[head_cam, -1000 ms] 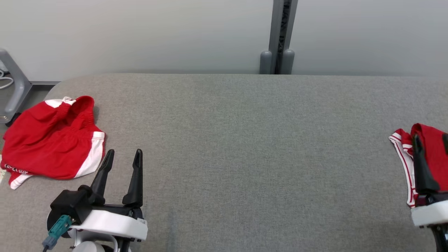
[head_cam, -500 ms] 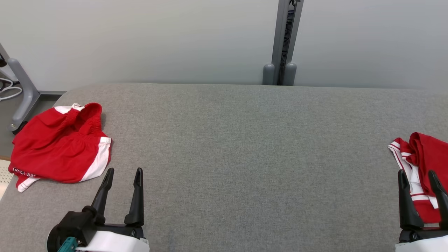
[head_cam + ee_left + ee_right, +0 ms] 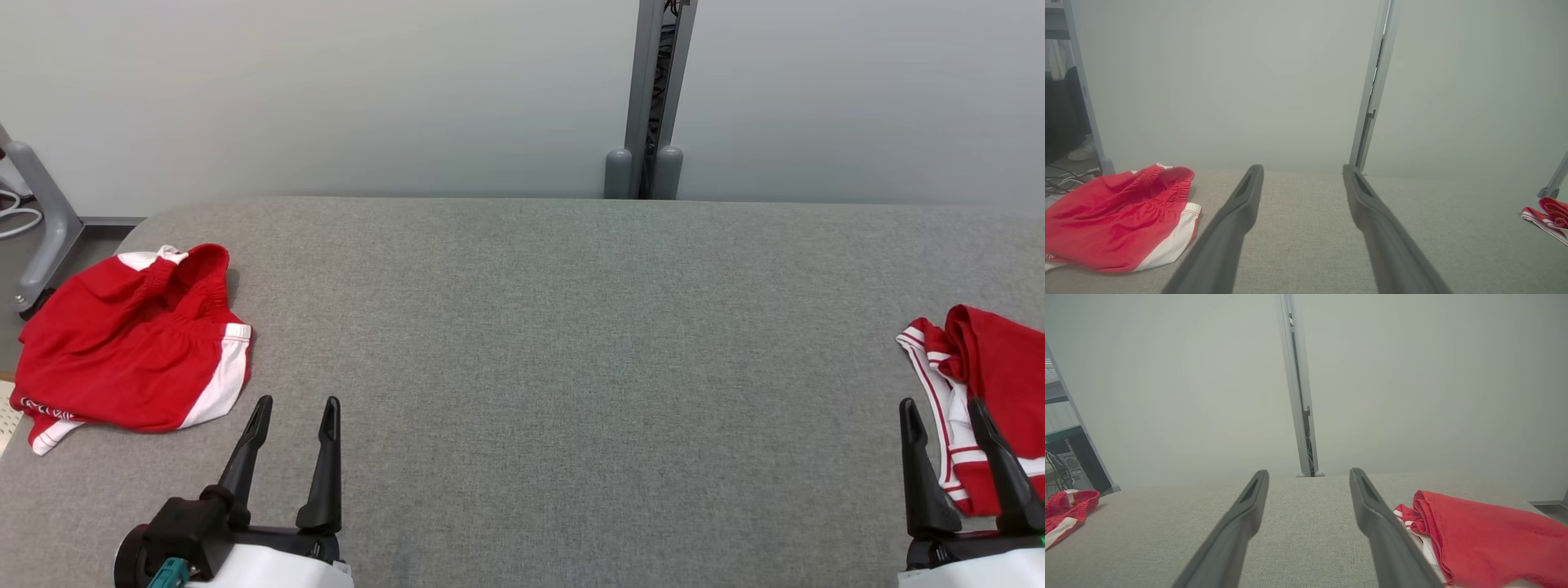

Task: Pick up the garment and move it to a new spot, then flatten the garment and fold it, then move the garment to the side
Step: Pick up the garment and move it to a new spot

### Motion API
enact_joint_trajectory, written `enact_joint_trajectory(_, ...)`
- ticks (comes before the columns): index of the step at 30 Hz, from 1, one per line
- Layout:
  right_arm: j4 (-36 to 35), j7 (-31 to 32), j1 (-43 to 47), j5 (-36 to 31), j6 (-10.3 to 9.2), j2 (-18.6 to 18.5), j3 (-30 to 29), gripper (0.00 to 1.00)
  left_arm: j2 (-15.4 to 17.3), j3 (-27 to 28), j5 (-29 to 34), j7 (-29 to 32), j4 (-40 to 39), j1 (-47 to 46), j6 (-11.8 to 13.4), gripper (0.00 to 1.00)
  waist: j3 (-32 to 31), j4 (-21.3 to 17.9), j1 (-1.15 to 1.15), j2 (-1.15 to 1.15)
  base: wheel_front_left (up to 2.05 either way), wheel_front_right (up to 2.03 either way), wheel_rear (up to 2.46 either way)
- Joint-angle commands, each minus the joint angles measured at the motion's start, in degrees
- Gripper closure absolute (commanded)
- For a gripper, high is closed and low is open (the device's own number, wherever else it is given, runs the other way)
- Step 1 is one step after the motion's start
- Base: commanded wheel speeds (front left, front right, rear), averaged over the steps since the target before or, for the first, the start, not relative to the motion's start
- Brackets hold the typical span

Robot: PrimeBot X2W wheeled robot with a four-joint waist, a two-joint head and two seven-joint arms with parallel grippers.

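Observation:
A crumpled red garment with white side panels [image 3: 122, 351] lies at the grey table's left end, also in the left wrist view [image 3: 1114, 220]. My left gripper [image 3: 296, 404] stands open to its right and nearer to me, apart from it, nothing between the fingers [image 3: 1302, 169]. A second red garment with white striped trim [image 3: 992, 367] lies folded at the right end. My right gripper [image 3: 940, 408] is open at its near left edge, one finger overlapping the trim in the head view. The right wrist view shows this gripper [image 3: 1308, 473] open with that cloth [image 3: 1478, 531] just to its right.
The grey padded table [image 3: 555, 343] stretches wide between the two garments. A pale wall with a grey vertical post [image 3: 649, 98] stands behind its far edge. A grey frame leg [image 3: 41, 237] and cables are on the floor past the left end.
The head camera has shifted. Both grippers sit lower in the view and stay open. The right fingers, earlier across the right garment, now stand at its near left edge.

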Motion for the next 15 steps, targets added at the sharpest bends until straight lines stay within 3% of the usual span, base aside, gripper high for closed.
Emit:
enact_joint_trajectory(1, 0.1, -0.3, -0.7, 0.1, -0.01, -0.4, 0.2, 0.0, 0.2, 0.4, 0.4, -0.2, 0.1, -0.4, -0.4, 0.0, 0.0, -0.1, 0.0, 0.0, 0.0, 0.0, 0.0)
enact_joint_trajectory(15, 1.1, -0.3, -1.3, 0.8, -0.01, -0.2, 1.9, 0.0, -0.3, 0.4, 1.3, -0.2, 1.3, -0.9, -1.4, 0.0, -0.4, 1.2, 0.0, 0.0, 0.0, 0.0, 0.0)
